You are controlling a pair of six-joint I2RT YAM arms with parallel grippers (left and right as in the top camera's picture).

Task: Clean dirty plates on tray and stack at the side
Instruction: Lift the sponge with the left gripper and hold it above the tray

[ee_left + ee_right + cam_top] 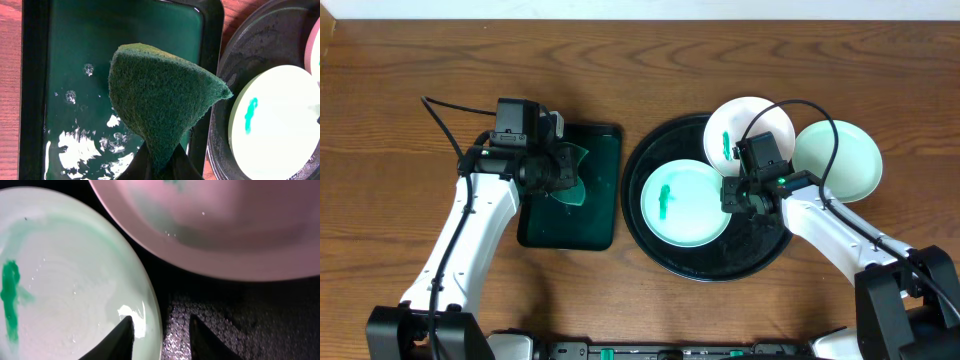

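Wooden bench (pixel 420 60) with two robot arms, a black tray (pixel 720 268) and three small plates.
The left claw (pixel 558 170) pinches a green scouring pad (pixel 160 95) above a dark green tray (pixel 605 215). The right claw (pixel 162 325), spread, straddles the rim of a green-smeared mint plate (pixel 690 215) on the black tray. Farther back, a white smeared plate (pixel 760 115) overlaps the tray's rim, with a pale plate (pixel 845 165) on the bench beside it.
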